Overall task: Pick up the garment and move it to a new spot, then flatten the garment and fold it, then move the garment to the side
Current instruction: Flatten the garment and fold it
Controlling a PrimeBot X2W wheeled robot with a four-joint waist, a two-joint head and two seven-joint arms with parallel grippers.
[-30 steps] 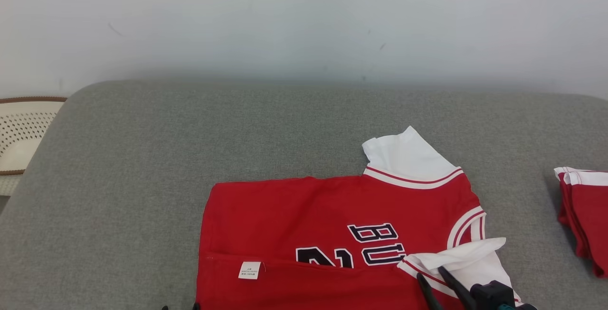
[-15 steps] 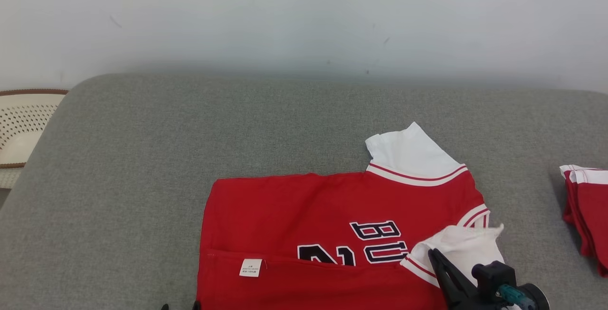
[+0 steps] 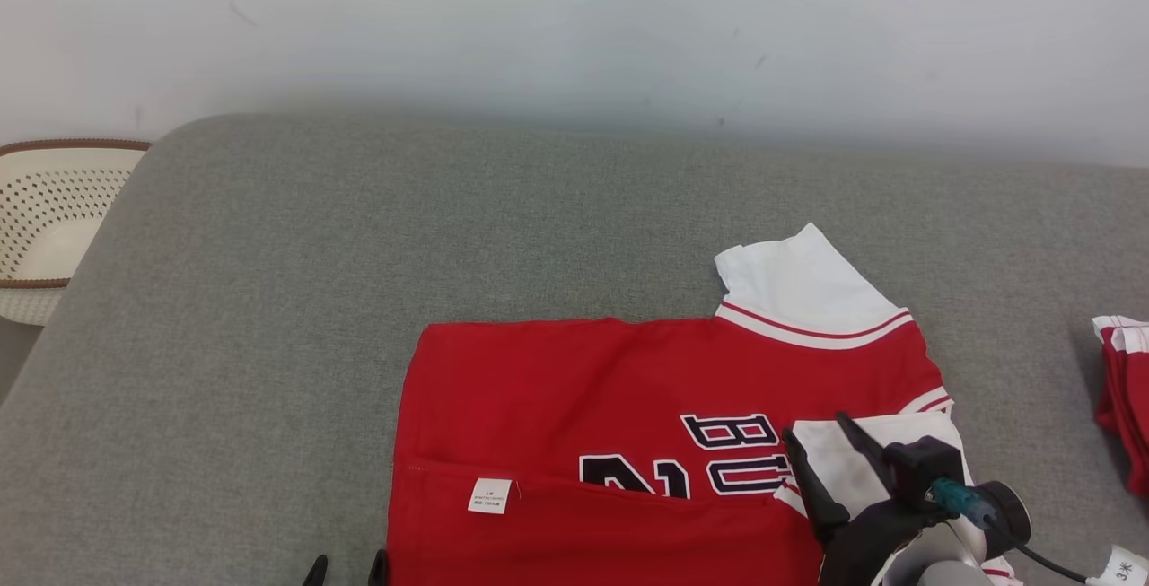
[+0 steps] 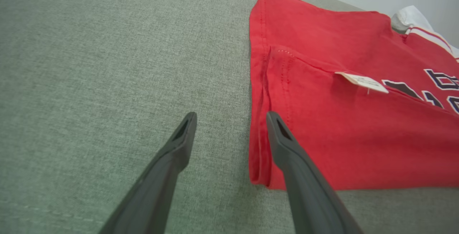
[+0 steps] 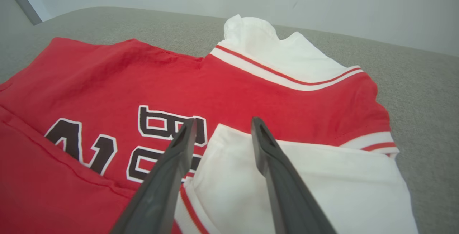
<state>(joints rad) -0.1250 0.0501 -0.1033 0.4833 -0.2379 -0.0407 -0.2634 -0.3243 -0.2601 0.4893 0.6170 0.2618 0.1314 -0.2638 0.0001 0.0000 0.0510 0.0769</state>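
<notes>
A red shirt (image 3: 628, 406) with white sleeves lies flat on a grey cushion (image 3: 269, 299), toward the near right part of it, its dark lettering facing up and a small white label (image 3: 490, 495) showing on the lower fold that lies over the front. The near sleeve (image 5: 304, 184) is folded inward over the red chest, next to the lettering; the far sleeve (image 3: 799, 276) sticks out toward the pale wall (image 3: 574, 21). The right claw (image 5: 223, 121) hangs over that folded sleeve with its two fingers spread wide and nothing between them (whether the tips touch the cloth I cannot tell). The left claw (image 4: 231, 115) is also spread wide and holds nothing; it sits at the shirt's left edge, one finger over bare cushion, the other over the red hem. A perforated cream basket (image 3: 45, 209) stands off the cushion's left end, and another red-and-white garment (image 3: 1122, 389) lies at the right edge, well apart from the shirt.
</notes>
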